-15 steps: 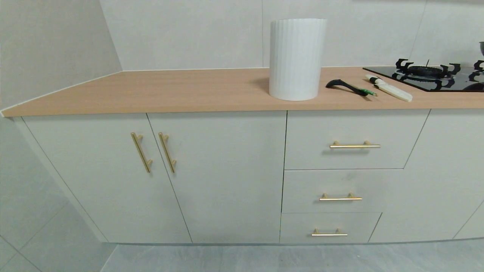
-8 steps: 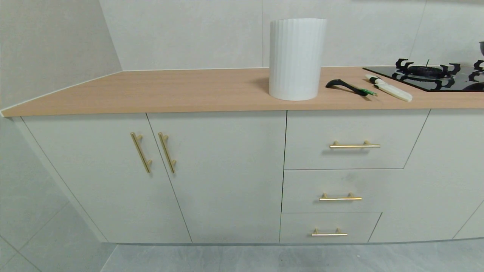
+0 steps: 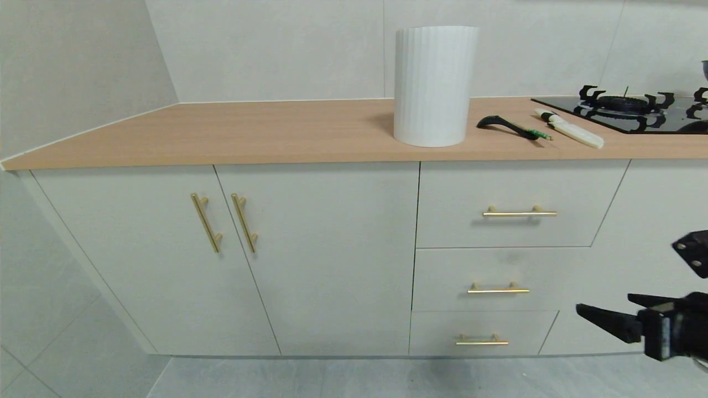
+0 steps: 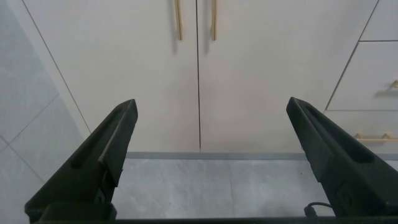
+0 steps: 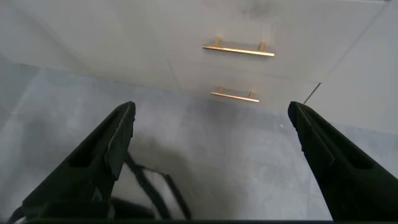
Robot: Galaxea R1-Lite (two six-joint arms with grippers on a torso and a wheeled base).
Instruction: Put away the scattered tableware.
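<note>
With right gripper (image 5: pixel 211 109) and left gripper (image 4: pixel 211 104) both spread wide and empty, low before the cabinet (image 3: pixel 332 249) well below the white ribbed holder (image 3: pixel 432 85), raise the right to the tabletop (image 3: pixel 249 132) and close squarely across one handle, taking singly two pieces just right of that holder: one black spoon (image 3: pixel 511 127), one white utensil (image 3: pixel 569 131).

One bench (image 3: pixel 249 132) carrying one white ribbed container (image 3: pixel 434 85), one black ladle (image 3: pixel 511 127) and one white knife (image 3: pixel 569 129), with one gas hob (image 3: pixel 619 113) set into it. Below are two cupboard doors (image 3: pixel 133 276), each with one vertical gold handle (image 3: pixel 207 222), and three drawers (image 3: pixel 514 185), each with one horizontal gold handle (image 3: pixel 519 212); five handles in all.
</note>
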